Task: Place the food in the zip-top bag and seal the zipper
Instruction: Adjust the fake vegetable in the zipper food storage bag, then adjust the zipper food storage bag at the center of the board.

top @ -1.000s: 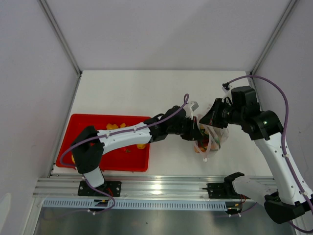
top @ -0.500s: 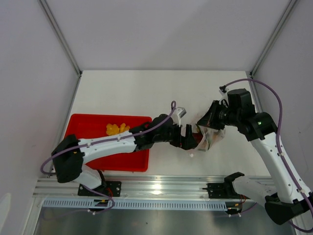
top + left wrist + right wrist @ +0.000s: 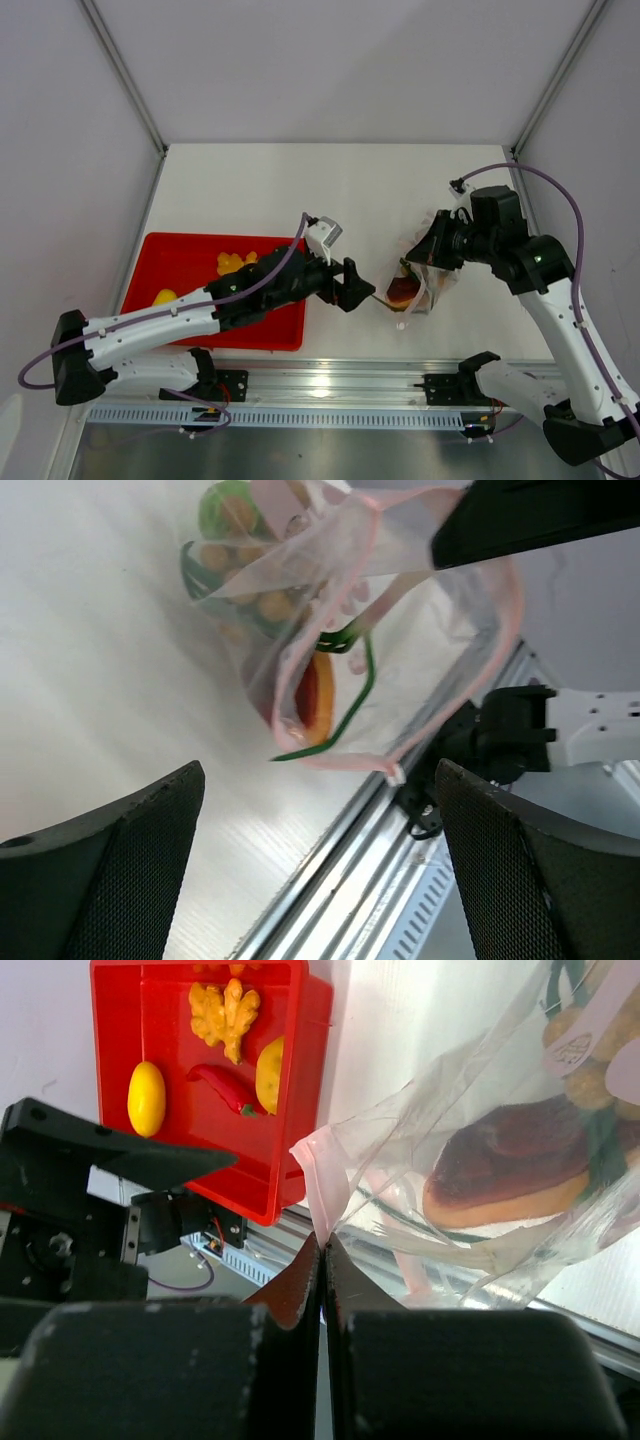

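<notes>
Now my left jaws stand wide and empty, drawn back from the zip-top bag (image 3: 420, 670) toward the red tray (image 3: 180, 262); a second ago they were shut at the bag's mouth. I judge another piece is delivered. My right jaws are pinched shut on the bag's rim beside the zipper (image 3: 518, 605), holding it open on the right of the worktop (image 3: 300, 190). Inside lie an orange-brown wedge (image 3: 510, 1175), tan balls (image 3: 590, 1050), green stalks (image 3: 358, 685) and a green ball (image 3: 215, 505). The tray holds a lemon (image 3: 147, 1098), a red chili (image 3: 228, 1088) and a knobbly yellow piece (image 3: 225, 1010), so sealing must wait.
</notes>
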